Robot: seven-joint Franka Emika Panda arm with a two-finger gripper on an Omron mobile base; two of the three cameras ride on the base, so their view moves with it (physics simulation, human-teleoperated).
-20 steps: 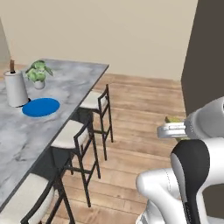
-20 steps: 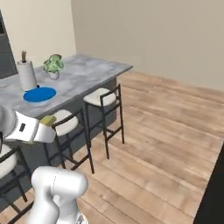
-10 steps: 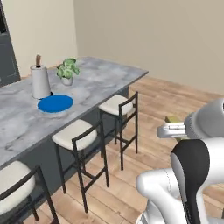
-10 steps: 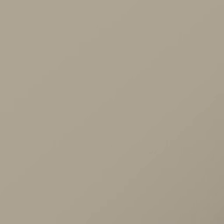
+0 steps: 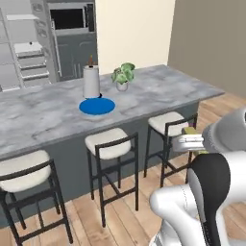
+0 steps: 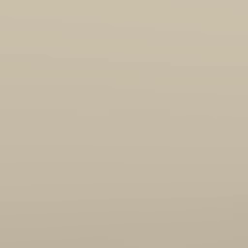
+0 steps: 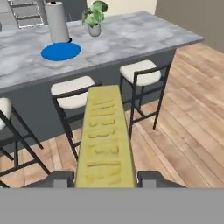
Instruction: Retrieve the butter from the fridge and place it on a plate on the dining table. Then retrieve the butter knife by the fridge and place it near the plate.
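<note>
Gripper (image 7: pixel 105 179) pinching butter (image 7: pixel 105 135) lengthwise, held over wood floor (image 7: pixel 183 109), well short of dining table (image 5: pixel 43 115) edge. Plate (image 5: pixel 97 106) bare, mid-top, beside paper towel roll (image 5: pixel 91 81). Three stools (image 5: pixel 111 141) lining near edge; open floor to right.

A white paper-towel roll (image 5: pixel 91 81) stands upright with a small potted plant (image 5: pixel 123 76) just beside it, 3 white-seated dark-framed stools (image 5: pixel 113 144) line the wood floor (image 5: pixel 120 221) — and behind, a built-in dark microwave (image 5: pixel 72 19) sits beside white shelves (image 5: pixel 26 48).
</note>
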